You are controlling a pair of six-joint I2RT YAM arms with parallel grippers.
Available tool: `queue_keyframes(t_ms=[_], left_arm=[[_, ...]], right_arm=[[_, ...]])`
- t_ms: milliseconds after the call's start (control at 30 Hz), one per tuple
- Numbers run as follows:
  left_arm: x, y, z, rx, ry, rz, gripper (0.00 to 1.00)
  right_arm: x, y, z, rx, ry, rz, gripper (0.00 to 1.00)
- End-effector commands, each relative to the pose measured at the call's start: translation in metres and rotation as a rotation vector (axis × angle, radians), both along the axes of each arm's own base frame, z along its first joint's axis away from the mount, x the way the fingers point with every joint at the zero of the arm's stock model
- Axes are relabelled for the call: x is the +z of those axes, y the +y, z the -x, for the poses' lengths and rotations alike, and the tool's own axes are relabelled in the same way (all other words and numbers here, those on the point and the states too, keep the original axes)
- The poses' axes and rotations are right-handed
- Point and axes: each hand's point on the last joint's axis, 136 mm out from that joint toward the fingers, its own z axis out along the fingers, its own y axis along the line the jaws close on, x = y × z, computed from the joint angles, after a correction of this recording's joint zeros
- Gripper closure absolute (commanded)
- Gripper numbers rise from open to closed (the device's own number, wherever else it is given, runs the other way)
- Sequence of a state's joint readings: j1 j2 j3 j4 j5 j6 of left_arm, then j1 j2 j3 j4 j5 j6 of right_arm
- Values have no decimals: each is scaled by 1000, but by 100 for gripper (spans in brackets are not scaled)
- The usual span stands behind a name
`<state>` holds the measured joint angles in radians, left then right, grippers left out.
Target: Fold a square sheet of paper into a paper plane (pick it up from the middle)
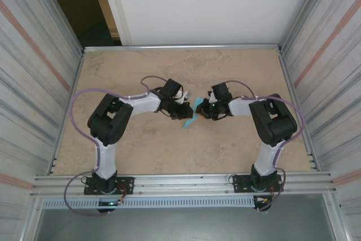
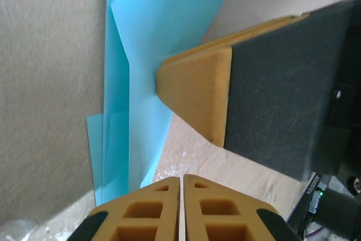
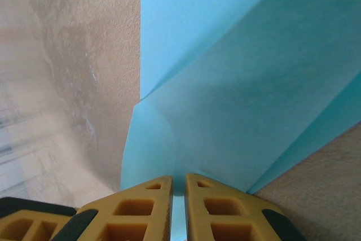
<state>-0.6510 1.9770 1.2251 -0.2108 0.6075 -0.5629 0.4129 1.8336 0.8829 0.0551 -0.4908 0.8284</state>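
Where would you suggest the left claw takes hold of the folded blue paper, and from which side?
Probably the layered corner of the folded paper nearest the left claw, approached edge-on from the left: the thin sheet offers only edges, and the right claw pinches its far side.

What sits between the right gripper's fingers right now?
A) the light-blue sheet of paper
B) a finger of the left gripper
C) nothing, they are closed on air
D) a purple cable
A: in the right wrist view the light-blue sheet of paper runs down into the narrow slit of the right gripper, and blue shows in that gap.
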Motion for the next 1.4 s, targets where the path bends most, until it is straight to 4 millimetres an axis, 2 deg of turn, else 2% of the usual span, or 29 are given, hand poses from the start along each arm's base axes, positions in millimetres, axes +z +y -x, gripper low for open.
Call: queue_keyframes(t_ms=[0,533,1367], left_arm=[[-1,-3,7,-34,8,-16,90],[-26,5,17,-40,37,-95,92],[-38,10,28,-47,49,-148,92]], right_arm=[[-30,-15,14,-18,92,98,86],[-32,-16,14,-20,105,105,86],[-37,-19,17,-29,129,122,87]])
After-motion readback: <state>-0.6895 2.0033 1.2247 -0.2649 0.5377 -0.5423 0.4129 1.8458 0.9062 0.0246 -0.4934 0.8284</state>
